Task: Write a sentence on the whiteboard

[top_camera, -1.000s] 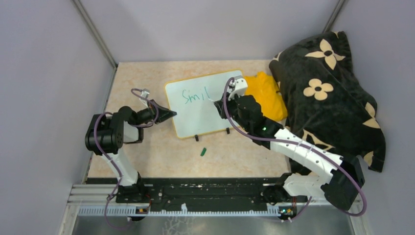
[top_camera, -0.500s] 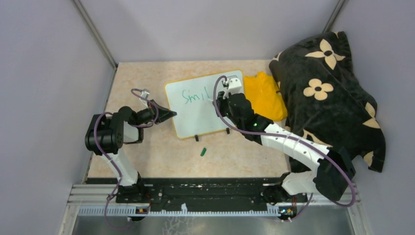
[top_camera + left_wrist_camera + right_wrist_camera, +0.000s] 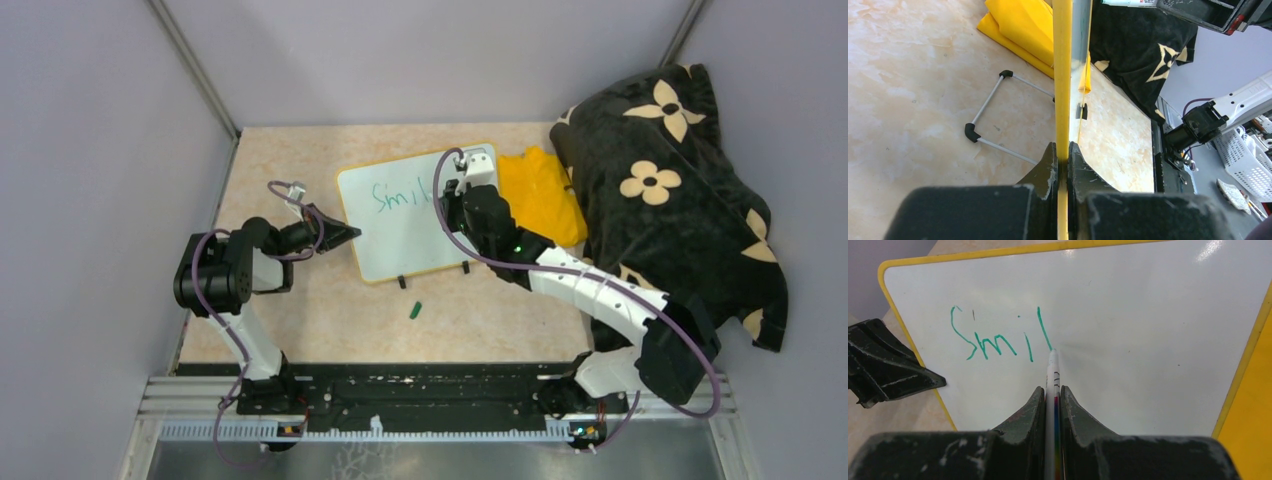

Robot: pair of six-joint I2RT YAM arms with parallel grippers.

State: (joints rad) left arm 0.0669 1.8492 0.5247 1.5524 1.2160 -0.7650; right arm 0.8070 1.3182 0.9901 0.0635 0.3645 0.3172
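Note:
The whiteboard (image 3: pixel 400 240), white with a thin yellow frame, stands tilted on the table. My left gripper (image 3: pixel 352 234) is shut on its left edge; the left wrist view shows the yellow frame (image 3: pixel 1062 75) pinched between the jaws (image 3: pixel 1063 150). Green lettering reading "Smil" (image 3: pixel 398 196) is the sentence, clearer in the right wrist view (image 3: pixel 998 337). My right gripper (image 3: pixel 442 207) is shut on a white marker (image 3: pixel 1053 370) with a rainbow stripe. The marker's tip rests at the foot of the "l" on the whiteboard (image 3: pixel 1138 315).
A yellow cloth (image 3: pixel 540 195) lies against the board's right edge, and a black floral blanket (image 3: pixel 670 170) is heaped at the right. A small green cap (image 3: pixel 415 310) lies in front of the board's black feet (image 3: pixel 402 283). A wire stand (image 3: pixel 993 100) props the board from behind.
My right gripper with the marker has shifted left and slightly farther up the board. The left arm and the board have not moved.

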